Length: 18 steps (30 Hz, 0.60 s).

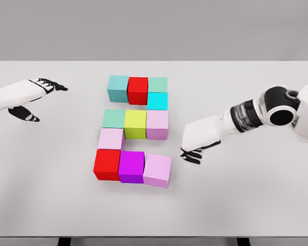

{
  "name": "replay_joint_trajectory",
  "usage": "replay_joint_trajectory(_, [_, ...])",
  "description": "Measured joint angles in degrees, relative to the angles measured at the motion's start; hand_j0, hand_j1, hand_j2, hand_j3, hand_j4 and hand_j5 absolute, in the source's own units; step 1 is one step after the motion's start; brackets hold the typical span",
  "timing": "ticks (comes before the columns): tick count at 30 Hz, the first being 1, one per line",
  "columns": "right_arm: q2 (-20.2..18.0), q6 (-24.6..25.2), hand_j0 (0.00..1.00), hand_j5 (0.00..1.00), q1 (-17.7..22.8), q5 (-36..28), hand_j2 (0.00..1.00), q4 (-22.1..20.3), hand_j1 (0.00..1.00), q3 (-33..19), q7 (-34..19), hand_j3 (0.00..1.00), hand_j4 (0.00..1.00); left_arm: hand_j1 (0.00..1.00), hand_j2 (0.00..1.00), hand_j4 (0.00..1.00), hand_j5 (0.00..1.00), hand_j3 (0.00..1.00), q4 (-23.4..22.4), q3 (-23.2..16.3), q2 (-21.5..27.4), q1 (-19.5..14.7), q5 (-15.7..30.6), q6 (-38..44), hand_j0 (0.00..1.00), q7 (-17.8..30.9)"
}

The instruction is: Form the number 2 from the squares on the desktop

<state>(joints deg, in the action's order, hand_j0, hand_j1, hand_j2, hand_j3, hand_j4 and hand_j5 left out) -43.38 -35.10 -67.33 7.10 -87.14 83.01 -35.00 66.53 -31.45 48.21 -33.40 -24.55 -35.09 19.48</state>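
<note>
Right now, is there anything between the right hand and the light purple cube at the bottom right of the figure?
Nothing visible. The right hand sits just right of the light purple cube, with only bare white table in the gap between them.

White table (256, 205) filled most of the view, plain grey wall (154, 28) stood behind its far edge, dark supports (64, 241) showed under near edge, lighting was even and soft.
</note>
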Motion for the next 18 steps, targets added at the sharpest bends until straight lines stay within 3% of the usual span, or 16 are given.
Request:
replay_joint_trajectory(5, [-2.94, -0.02, 0.17, 0.17, -0.53, -0.1, 0.17, 0.68, 0.17, -2.86, 0.0, 0.17, 0.17, 1.0, 1.0, 1.0, 1.0, 1.0, 0.0, 0.02, 0.47, 0.27, 0.31, 0.0, 1.0, -0.02])
replay_joint_trajectory(10, [-4.52, -0.03, 0.37, 0.37, 0.0, -0.09, 0.37, 4.34, 0.37, -6.32, -0.01, 0.37, 0.37, 1.0, 1.0, 1.0, 1.0, 1.0, 0.0, 0.02, 0.8, 0.35, 0.71, 0.0, 1.0, -0.03])
replay_joint_trajectory(18, [-4.93, -0.03, 0.5, 0.5, 0.79, 0.03, 0.5, 9.01, 0.5, -10.05, -0.01, 0.5, 0.5, 1.0, 1.0, 1.0, 1.0, 1.0, 0.07, -0.11, 0.85, 0.27, 0.75, 0.0, 1.0, -0.03])
